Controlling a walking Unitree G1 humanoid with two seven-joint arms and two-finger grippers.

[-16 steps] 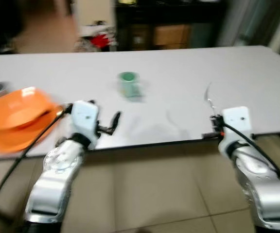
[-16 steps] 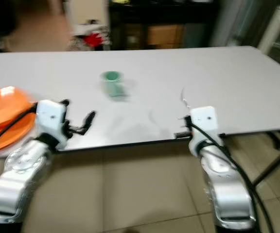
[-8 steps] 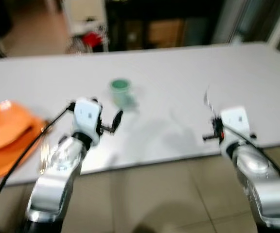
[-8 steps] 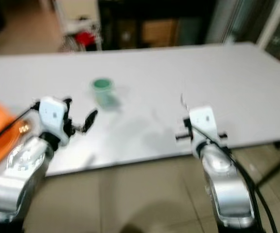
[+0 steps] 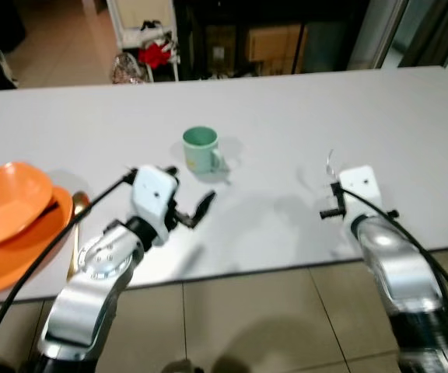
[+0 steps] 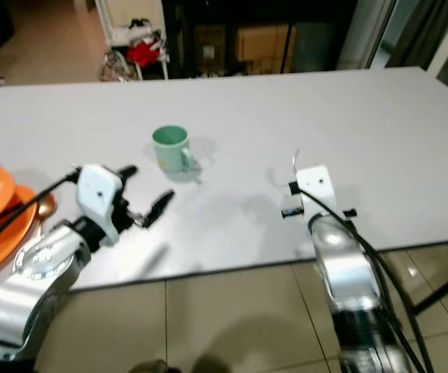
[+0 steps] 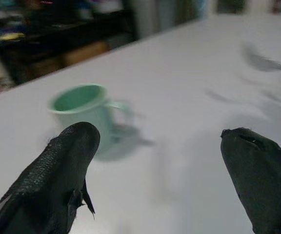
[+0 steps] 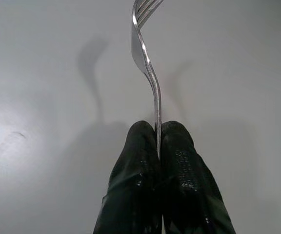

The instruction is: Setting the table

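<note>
White table (image 5: 302, 109): right fingers (image 8: 145, 161) pinch a fork (image 8: 148, 73) (tines cropped), left fingers (image 7: 72, 146) spread near blurred mug (image 7: 84, 109)

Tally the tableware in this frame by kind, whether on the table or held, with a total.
Orange bowl: 1
Orange plate: 1
Green mug: 1
Spoon: 1
Fork, clamped in the right gripper: 1
Grey cup: 1
Total: 6
</note>
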